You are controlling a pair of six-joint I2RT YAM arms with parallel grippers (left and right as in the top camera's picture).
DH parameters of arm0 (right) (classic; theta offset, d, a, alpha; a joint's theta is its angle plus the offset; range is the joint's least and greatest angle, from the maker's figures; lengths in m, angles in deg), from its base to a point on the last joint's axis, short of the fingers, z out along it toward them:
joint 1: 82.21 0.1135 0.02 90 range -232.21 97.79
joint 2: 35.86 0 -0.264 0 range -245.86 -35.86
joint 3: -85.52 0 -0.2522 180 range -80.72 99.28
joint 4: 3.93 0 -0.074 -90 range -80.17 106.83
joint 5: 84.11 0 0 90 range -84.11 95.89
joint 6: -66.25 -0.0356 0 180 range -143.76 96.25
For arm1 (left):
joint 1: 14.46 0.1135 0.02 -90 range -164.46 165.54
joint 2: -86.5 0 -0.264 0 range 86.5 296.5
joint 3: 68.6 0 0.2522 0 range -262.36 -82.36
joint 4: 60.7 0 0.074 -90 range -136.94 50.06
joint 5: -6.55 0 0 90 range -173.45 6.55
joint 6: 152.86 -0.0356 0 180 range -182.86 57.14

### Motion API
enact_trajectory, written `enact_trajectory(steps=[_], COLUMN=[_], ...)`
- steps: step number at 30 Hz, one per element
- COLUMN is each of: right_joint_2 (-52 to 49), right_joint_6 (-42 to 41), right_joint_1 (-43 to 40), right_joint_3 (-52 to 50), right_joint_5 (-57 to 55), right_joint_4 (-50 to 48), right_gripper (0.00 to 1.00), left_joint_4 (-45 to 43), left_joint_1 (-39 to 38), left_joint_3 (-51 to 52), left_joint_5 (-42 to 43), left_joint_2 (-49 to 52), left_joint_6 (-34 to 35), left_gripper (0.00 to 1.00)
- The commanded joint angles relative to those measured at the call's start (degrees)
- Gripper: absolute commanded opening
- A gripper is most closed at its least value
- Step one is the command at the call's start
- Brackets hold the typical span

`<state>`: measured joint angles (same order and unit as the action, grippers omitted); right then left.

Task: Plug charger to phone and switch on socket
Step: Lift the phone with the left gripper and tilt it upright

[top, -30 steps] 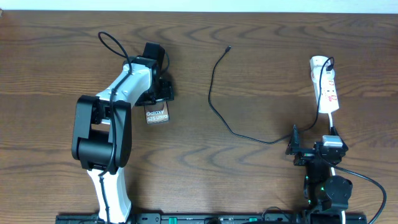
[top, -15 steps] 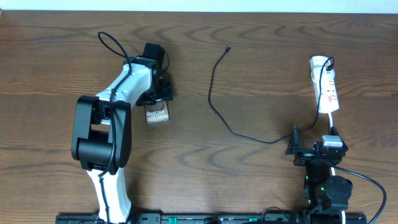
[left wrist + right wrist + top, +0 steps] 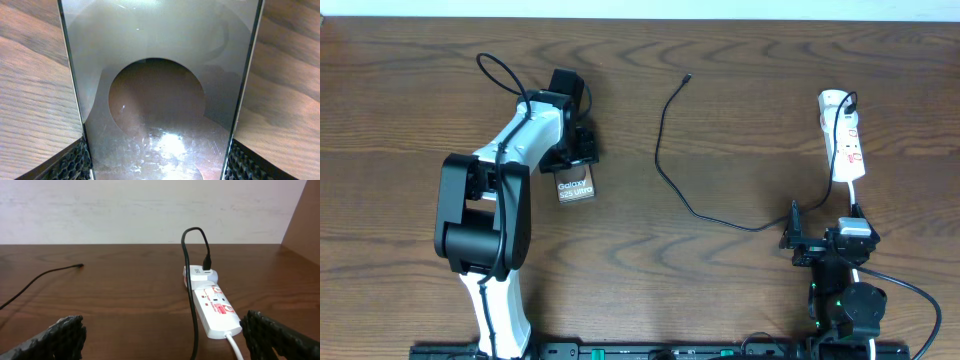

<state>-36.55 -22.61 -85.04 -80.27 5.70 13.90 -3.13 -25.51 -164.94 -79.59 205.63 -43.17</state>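
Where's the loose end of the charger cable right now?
In the overhead view the charger's plug tip lies on the table near its far edge, between the phone on the left and the socket on the right.

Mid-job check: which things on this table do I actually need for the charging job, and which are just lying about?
Needed: phone, held in the left hand; charger cable, loose mid-table; socket, at right; white cord that feeds the socket; right hand, open.
Just lying about: the wooden table itself.
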Motion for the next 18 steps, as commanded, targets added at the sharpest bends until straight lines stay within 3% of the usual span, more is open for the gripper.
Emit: enact_trajectory(steps=[1,18], right_joint_2=[0.31,0.31], right_joint_6=[0.85,0.85], right_joint_1=[-0.17,-0.17], right_joint_3=[-0.13,-0.13], right_joint_5=[-0.11,-0.11], right_joint_4=[0.22,0.20], right_gripper=[0.99,0.99], left_joint_4=[0.98,3.82], left_joint_1=[-0.44,-1.60], left_joint_3=[-0.15,-0.15], left_joint_5=[3.45,3.72], left_joint_2=[-3.98,-6.21], left_joint_6=[1.22,1.22], left_gripper=[0.73,0.73])
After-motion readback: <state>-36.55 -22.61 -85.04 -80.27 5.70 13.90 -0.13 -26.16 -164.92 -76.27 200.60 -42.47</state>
